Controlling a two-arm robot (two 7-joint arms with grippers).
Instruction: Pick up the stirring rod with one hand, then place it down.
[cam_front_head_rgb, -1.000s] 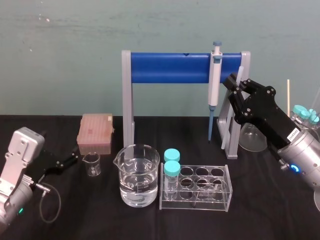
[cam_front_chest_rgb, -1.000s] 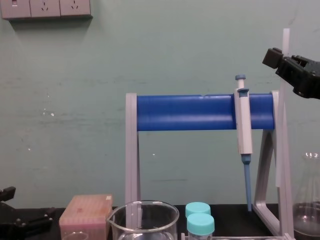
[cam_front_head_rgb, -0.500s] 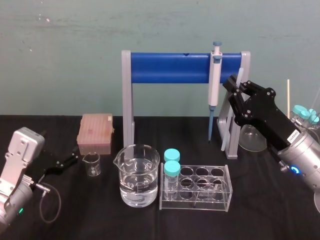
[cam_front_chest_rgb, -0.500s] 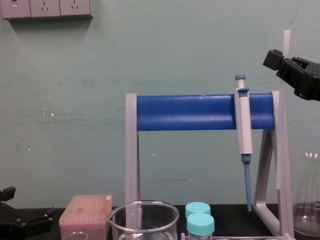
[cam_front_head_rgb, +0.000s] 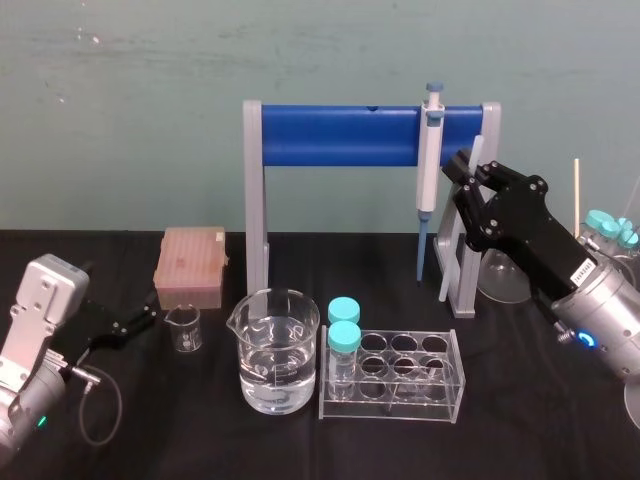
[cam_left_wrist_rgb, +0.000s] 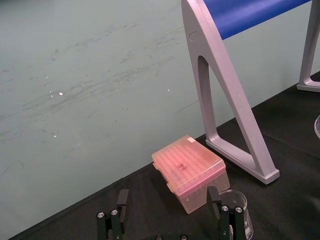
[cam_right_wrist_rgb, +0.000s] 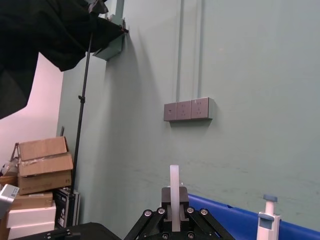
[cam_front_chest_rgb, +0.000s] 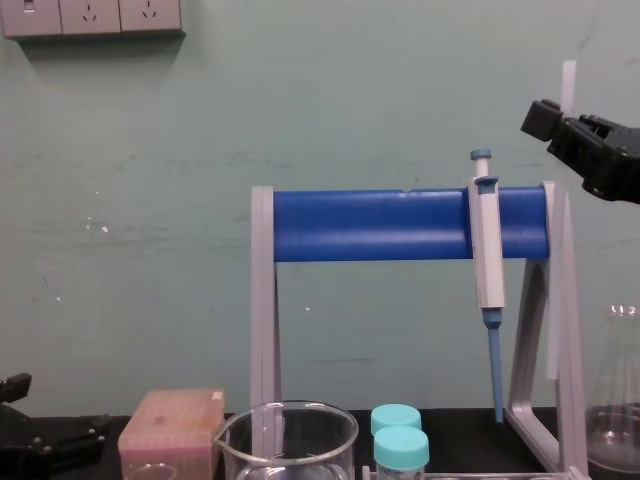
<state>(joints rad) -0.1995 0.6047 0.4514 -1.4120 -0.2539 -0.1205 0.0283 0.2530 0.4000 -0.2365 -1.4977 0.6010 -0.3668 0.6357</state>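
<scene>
Your right end effector (cam_front_head_rgb: 470, 188) is up beside the right end of the pipette stand (cam_front_head_rgb: 340, 137), level with its blue crossbar, and it is clamped on the stirring rod (cam_front_head_rgb: 451, 265). The rod passes between the fingers in a steep tilt. Its upper end sticks out above them, and its lower end reaches down in front of the stand's right leg.

In the chest view the rod (cam_front_chest_rgb: 568, 78) rises above the black fingers, and its lower end hangs clear of the bench, close alongside that grey leg. In the right wrist view the whitish rod (cam_right_wrist_rgb: 174, 182) stands straight up from between the two closed pads.

The grey-and-blue pipette (cam_front_head_rgb: 429, 160) hangs from the crossbar just to the left of your right end effector, apart from the rod.

Your left end effector (cam_left_wrist_rgb: 168, 197) rests low at the left of the bench (cam_front_head_rgb: 200, 430) with its fingers spread apart and holding nothing. It faces the pink tip box (cam_front_head_rgb: 191, 265) and the small beaker (cam_front_head_rgb: 184, 328) beside it.

Nearer the middle of the bench stand a large beaker of clear liquid (cam_front_head_rgb: 274, 350) and a clear tube rack (cam_front_head_rgb: 400, 378) holding two teal-capped tubes (cam_front_head_rgb: 344, 325). A conical flask (cam_front_head_rgb: 500, 278) sits behind your right arm.
</scene>
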